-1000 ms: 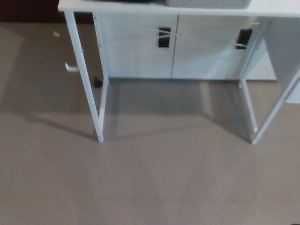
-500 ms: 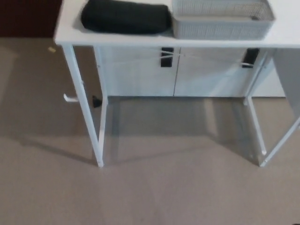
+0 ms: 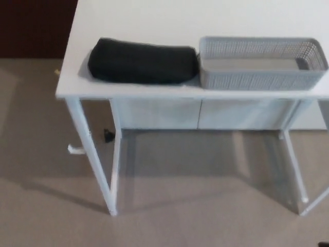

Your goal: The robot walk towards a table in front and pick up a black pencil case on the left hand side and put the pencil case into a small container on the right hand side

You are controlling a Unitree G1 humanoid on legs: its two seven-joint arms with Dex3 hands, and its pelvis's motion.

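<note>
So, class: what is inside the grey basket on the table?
The grey basket looks empty: its bare floor shows, with a dark patch at the right end. The near wall hides the floor's front strip.

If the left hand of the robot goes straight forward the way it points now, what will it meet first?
That cannot be judged: neither hand shows in the head view, so no pointing direction is visible. Ahead stands the white table, with the black pencil case on the left and the grey basket close beside it on the right.
</note>
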